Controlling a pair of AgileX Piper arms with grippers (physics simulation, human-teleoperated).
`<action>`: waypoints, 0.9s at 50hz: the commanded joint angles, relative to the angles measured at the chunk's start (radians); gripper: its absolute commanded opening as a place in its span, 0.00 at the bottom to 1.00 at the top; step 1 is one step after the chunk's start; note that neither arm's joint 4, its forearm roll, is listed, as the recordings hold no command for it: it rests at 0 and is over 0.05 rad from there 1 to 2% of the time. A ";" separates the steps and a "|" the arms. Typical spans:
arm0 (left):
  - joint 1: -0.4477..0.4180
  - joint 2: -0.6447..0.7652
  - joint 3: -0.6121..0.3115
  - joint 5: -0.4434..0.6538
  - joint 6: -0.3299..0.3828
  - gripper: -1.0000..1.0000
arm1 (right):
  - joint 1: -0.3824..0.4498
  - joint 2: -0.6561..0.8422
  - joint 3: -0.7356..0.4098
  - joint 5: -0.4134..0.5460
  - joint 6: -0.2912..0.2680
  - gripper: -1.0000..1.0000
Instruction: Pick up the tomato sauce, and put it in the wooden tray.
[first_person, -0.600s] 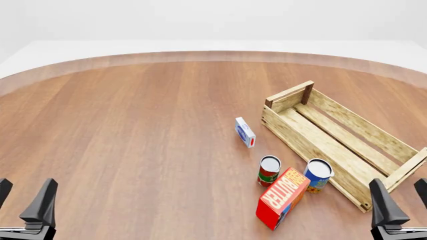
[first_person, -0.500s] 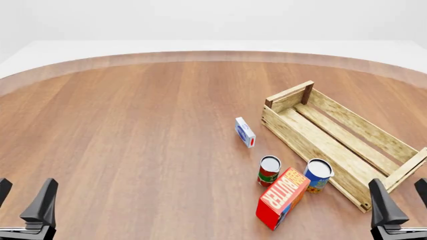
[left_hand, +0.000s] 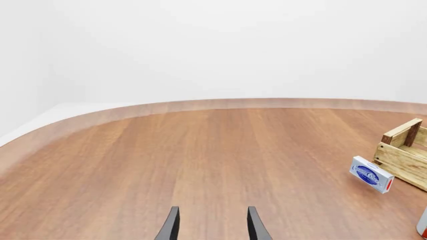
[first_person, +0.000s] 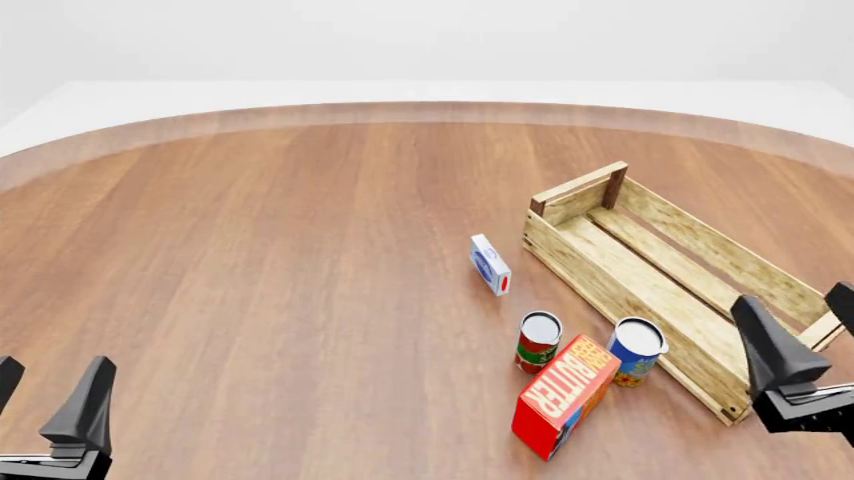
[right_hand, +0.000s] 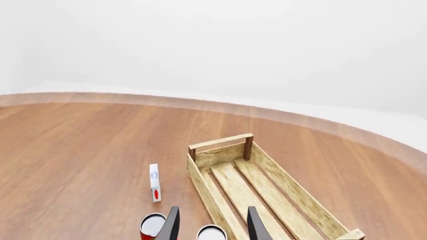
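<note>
The tomato sauce (first_person: 539, 342), a small can with a red and green label and pale top, stands upright just left of the wooden tray (first_person: 614, 295). In the right wrist view the tomato sauce (right_hand: 152, 227) shows at the frame's edge beside the slatted wooden tray (right_hand: 202, 187). My right gripper (first_person: 805, 330) hovers open over the tray's near right corner, well right of the can; its fingers in its own view (right_hand: 212, 222) are apart and hold nothing. My left gripper (first_person: 47, 400) is open at the near left, far from the can, and its own view (left_hand: 212, 226) shows an empty gap.
A blue-labelled can (first_person: 637, 350) stands against the tray's near wall, with a red-orange butter box (first_person: 565, 395) leaning in front of both cans. A small white and blue box (first_person: 490, 264) stands farther back, also seen from the left wrist (left_hand: 371, 174).
My right gripper has risen and moved forward, from the table's near edge to over the tray's near corner. The left gripper and the objects have stayed put.
</note>
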 joint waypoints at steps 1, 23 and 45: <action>0.000 0.000 0.000 0.000 0.000 1.00 | 0.113 0.248 -0.214 0.044 -0.098 1.00; 0.000 0.000 0.000 0.000 0.000 1.00 | 0.304 0.725 -0.597 0.283 -0.261 1.00; 0.000 0.000 0.000 0.000 0.000 1.00 | 0.333 0.983 -0.713 0.422 -0.289 1.00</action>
